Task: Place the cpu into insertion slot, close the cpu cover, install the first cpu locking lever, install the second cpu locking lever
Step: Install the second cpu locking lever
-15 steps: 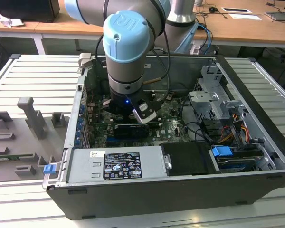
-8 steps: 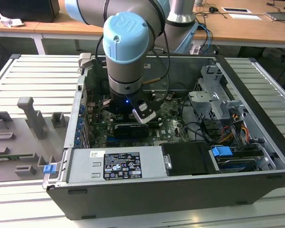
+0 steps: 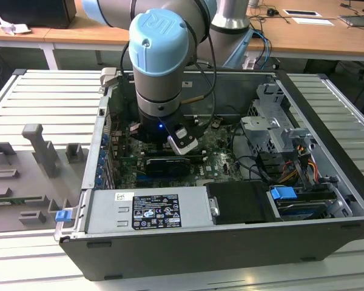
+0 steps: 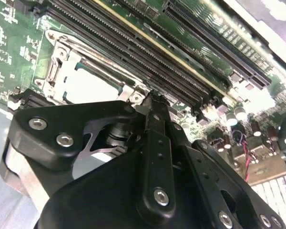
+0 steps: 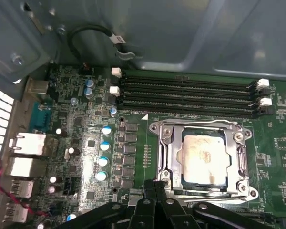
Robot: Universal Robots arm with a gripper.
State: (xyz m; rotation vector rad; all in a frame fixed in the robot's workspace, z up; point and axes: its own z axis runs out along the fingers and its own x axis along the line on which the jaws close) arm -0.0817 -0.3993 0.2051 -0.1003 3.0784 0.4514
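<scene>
Inside the open computer case (image 3: 188,242), seen from the exterior view, my single arm (image 3: 161,57) reaches straight down over the green motherboard (image 3: 221,160). My gripper is low behind the one silver power supply (image 3: 148,211); the case walls close it in on the exterior view's left and behind, with freer room toward the drive cage (image 3: 273,124) on the exterior view's right.

Next, the second wrist view: my gripper (image 4: 153,102) has its black fingers (image 4: 155,143) pressed together at the tips, clenched on nothing I can make out. Its tip hangs at the edge of the one insertion slot (image 4: 52,71), where the cpu (image 4: 88,86) lies, bright and flat.

Last, the first wrist view: one cpu (image 5: 203,156) sits seated in the insertion slot (image 5: 171,167), and the single cpu cover (image 5: 200,128) lies down around it, its window framing the chip. Four long black memory slots (image 5: 186,95) run just beside the socket's far edge. My fingertips (image 5: 155,188) sit just at the socket's near rim.
</scene>
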